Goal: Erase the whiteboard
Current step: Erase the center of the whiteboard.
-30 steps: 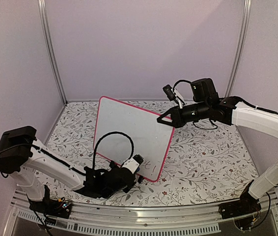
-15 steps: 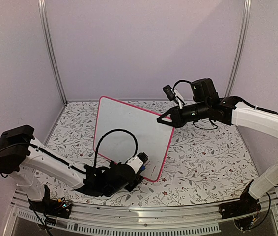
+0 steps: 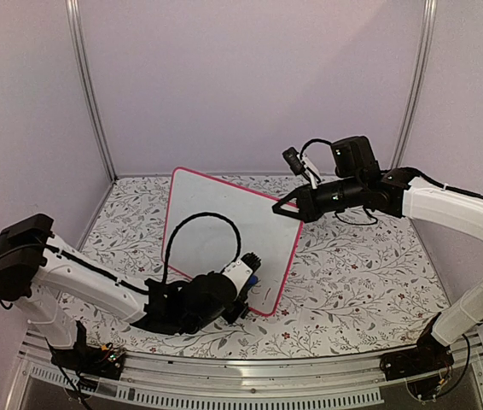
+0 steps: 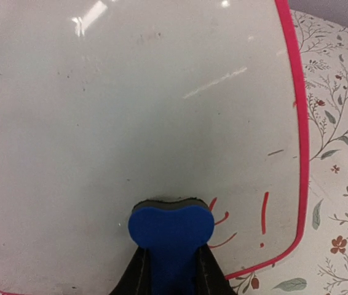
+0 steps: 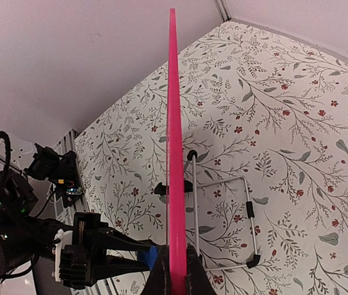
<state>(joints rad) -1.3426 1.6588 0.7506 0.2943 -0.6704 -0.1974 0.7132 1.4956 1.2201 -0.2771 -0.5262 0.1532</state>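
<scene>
whiteboard [image 3: 224,201] standing, top rim inside right pincer [image 3: 279,205]

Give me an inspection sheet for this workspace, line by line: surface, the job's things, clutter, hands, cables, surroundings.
Surface: table under a flowered cover.
Job's things: whiteboard standing up, propped by a wire stand; a few red marks remain near a lower corner; blue eraser pressed against the board beside them.
Clutter: nothing seen.
Hands: left hand shut on the eraser; right hand shut on the board's frame at its top corner.
Cables: black cable loops up from the left arm in front of the board; second cable arcs above the right wrist.
Surroundings: plain pale walls, metal corner posts.
</scene>
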